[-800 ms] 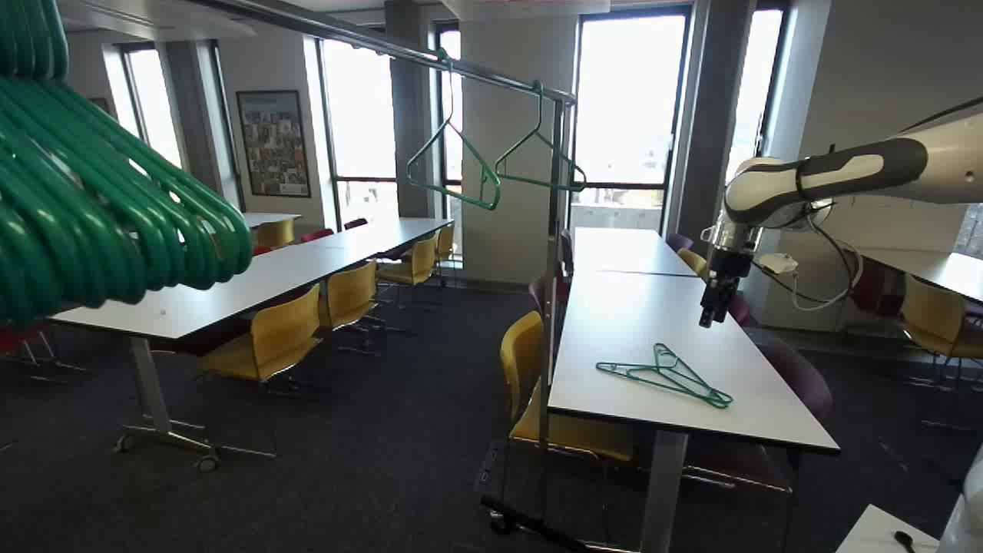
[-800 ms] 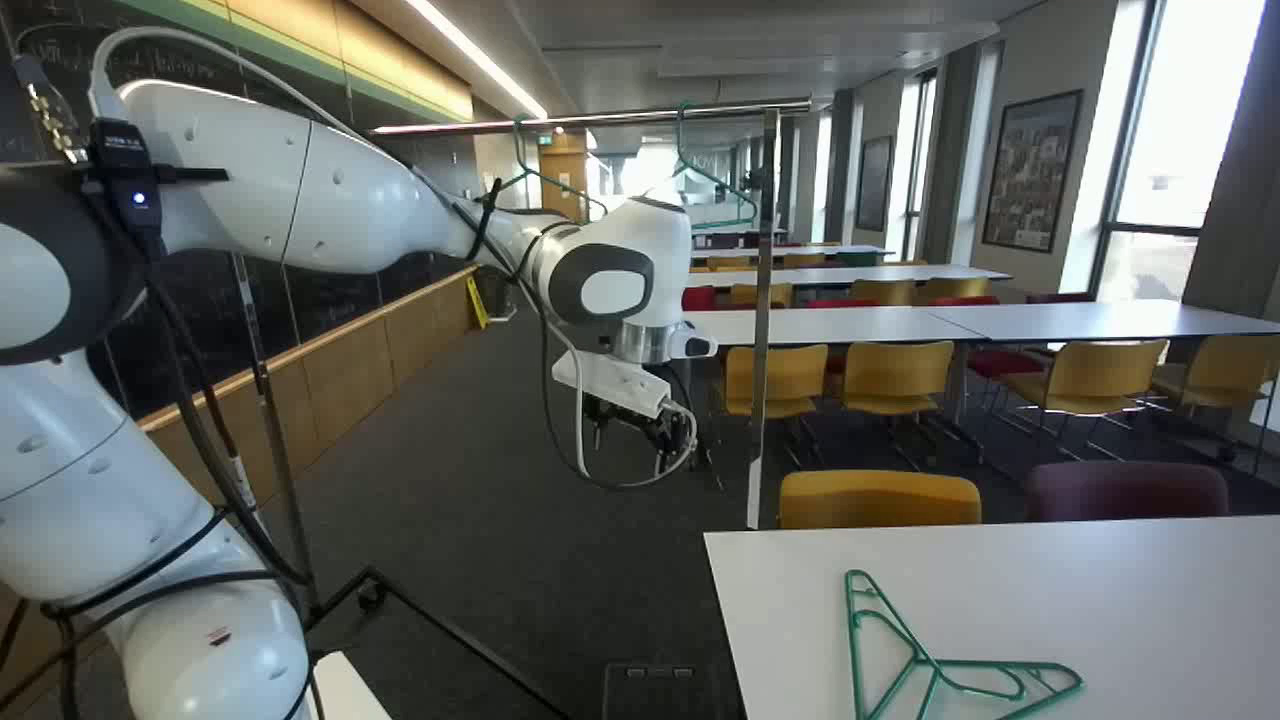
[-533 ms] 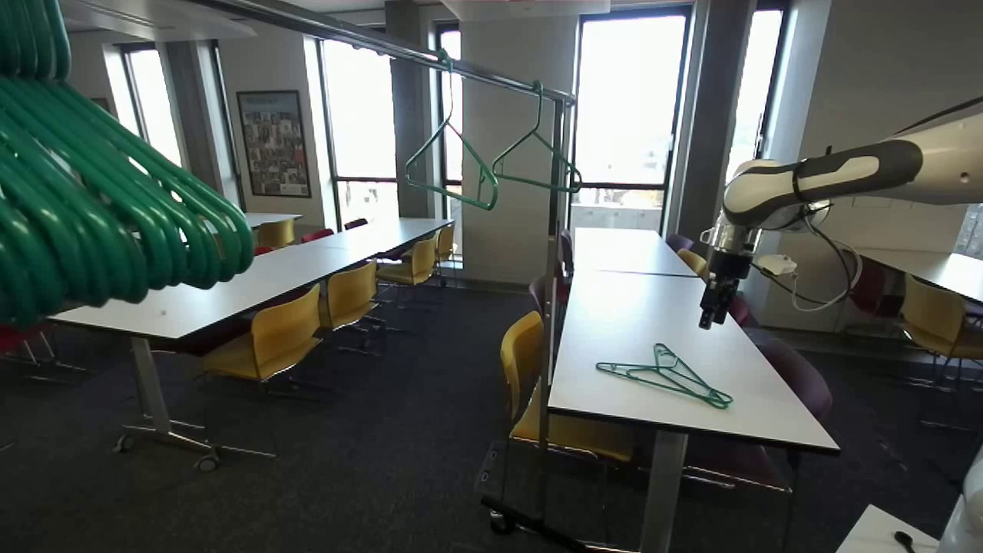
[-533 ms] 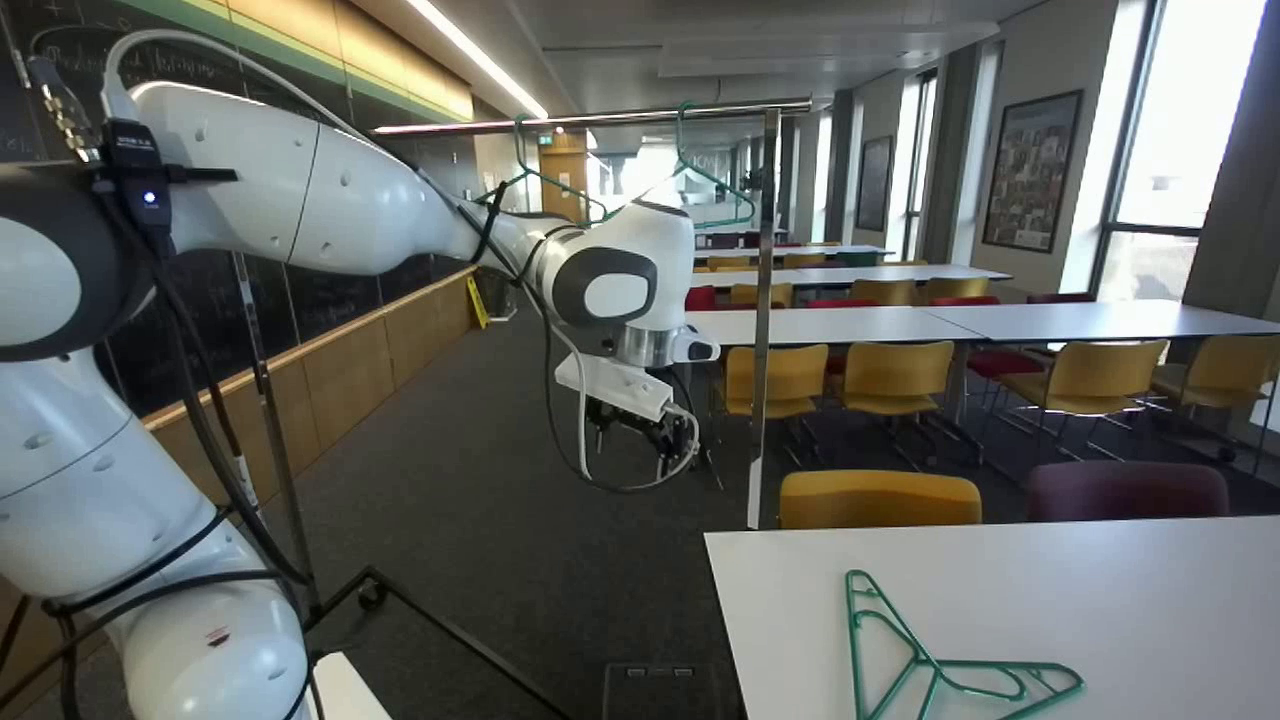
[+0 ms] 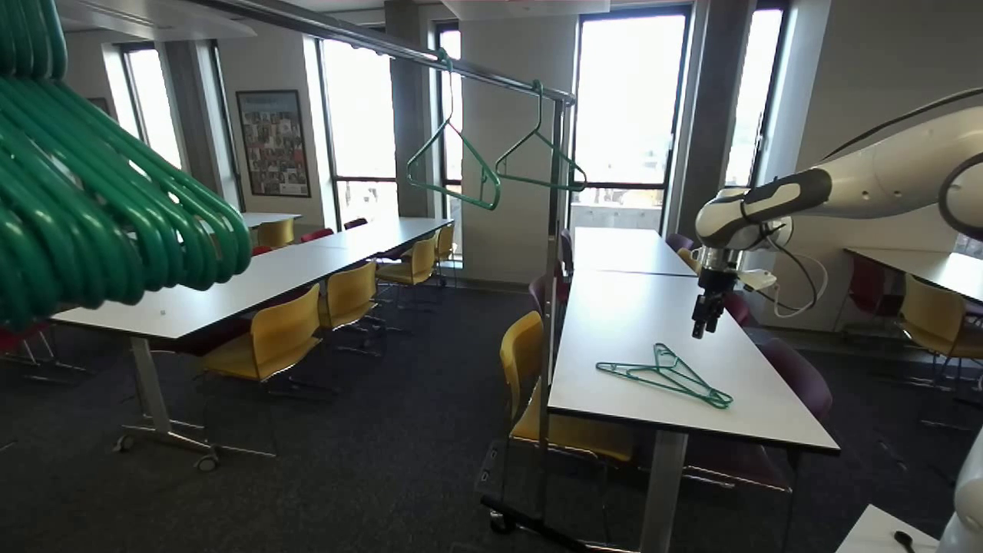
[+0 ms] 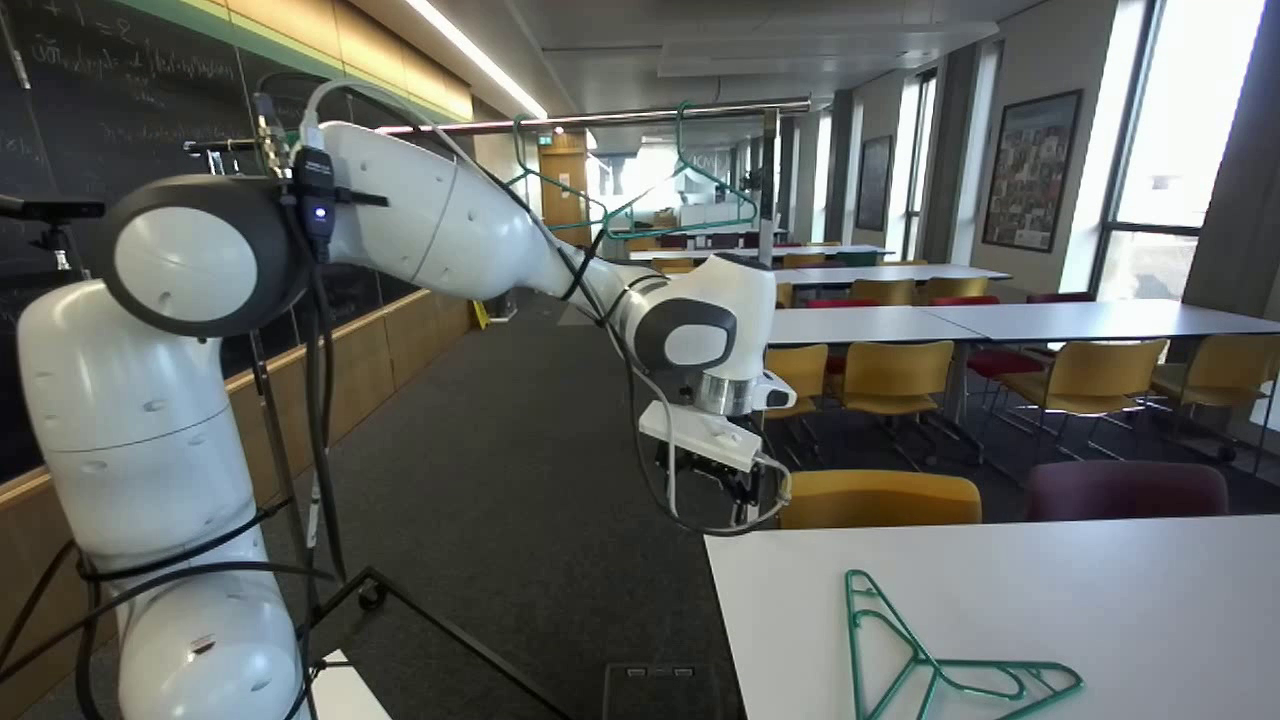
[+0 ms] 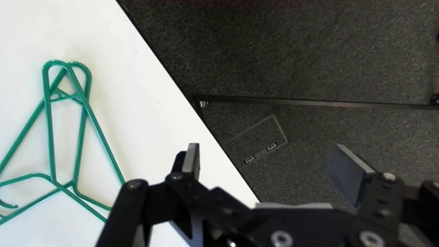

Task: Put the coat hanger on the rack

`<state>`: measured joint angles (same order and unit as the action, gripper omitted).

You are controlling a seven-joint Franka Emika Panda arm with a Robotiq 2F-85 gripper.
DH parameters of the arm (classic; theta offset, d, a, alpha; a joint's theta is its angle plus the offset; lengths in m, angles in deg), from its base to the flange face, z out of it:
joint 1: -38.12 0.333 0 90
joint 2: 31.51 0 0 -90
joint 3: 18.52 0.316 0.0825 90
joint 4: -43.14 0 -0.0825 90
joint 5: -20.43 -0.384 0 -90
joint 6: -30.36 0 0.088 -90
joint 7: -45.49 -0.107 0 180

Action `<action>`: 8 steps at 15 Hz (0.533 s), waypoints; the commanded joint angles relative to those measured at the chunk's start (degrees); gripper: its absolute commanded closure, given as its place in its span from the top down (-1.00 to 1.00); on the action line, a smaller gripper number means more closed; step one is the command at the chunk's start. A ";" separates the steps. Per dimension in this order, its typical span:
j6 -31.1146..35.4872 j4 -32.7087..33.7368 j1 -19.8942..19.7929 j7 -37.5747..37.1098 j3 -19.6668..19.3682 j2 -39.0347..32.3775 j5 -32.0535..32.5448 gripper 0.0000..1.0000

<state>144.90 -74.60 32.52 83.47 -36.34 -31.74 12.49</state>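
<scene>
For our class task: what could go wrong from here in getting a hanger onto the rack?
The loose hangers on the table overlap, so the hand might drag up both. In the wrist view it appears open across the table edge, so lowering straight down might miss. The hanging pair on the rack could get bumped.

In the wrist view, coat hangers [image 7: 50,144] at nine o'clock are shining like smooth plastic; carpet [image 7: 343,68] at two is looking rough, matt. In an exterior view, the rack [image 6: 640,115] at twelve is gleaming like metal.
</scene>
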 commanded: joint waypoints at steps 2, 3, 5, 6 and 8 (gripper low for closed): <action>-6.75 12.13 -5.29 8.95 2.81 -11.10 -2.29 1.00; -7.34 13.60 -5.99 8.47 3.48 -12.41 -1.91 1.00; -4.07 9.46 -6.49 6.17 4.55 -10.52 -0.55 1.00; -4.04 9.46 -6.68 6.12 4.85 -10.95 -0.53 1.00; -4.04 9.41 -6.87 6.12 5.14 -11.05 -0.54 1.00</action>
<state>140.93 -65.30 27.61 89.90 -33.28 -42.86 11.51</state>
